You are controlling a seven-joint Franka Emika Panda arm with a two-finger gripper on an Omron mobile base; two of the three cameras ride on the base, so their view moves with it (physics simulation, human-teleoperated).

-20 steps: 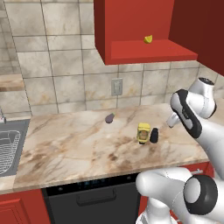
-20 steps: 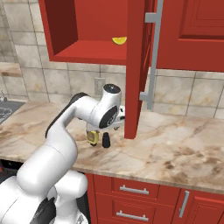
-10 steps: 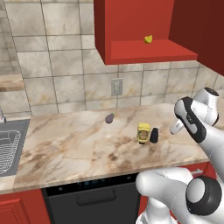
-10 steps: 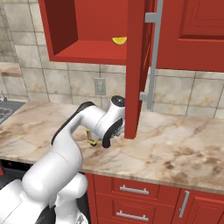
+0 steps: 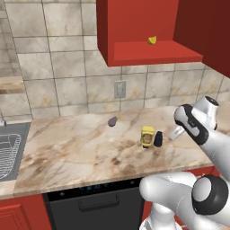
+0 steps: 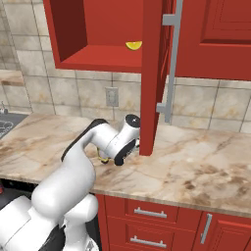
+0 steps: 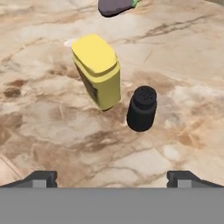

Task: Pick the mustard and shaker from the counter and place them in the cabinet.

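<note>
Gripper (image 7: 112, 177) lower now, to the right of black shaker (image 7: 141, 108), yellow mustard (image 7: 97, 72).

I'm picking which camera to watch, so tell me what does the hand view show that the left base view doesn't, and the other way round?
Hand view: the perforated top of the shaker, plus the open gripper spread wide with nothing between its tips.
Left base view: the cabinet with a lemon piece on its shelf, a wall outlet and the sink.
Both: the mustard and shaker standing side by side on the counter, and the purple eggplant beyond.
</note>
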